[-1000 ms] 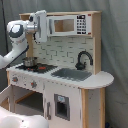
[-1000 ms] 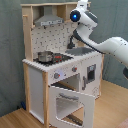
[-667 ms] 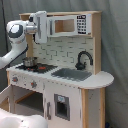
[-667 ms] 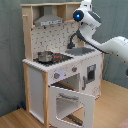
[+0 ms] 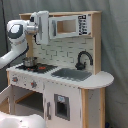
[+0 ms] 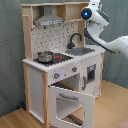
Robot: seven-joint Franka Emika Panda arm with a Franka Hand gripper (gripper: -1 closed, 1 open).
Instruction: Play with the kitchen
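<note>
Against grey backdrop: kitchen [image 6: 55, 75] upright, oven door [image 6: 72, 102] hanging open; hand [image 5: 42, 26] state unclear.

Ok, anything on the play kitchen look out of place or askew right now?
The microwave door is open, and so is the oven door: in the second exterior view it hangs open, tilted outward from the play kitchen. The metal pot sits upright on the stovetop, and nothing looks spilled or broken.

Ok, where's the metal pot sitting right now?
The metal pot is on the stovetop, towards the second exterior view's left, with the black faucet and the grey sink to its right.
</note>
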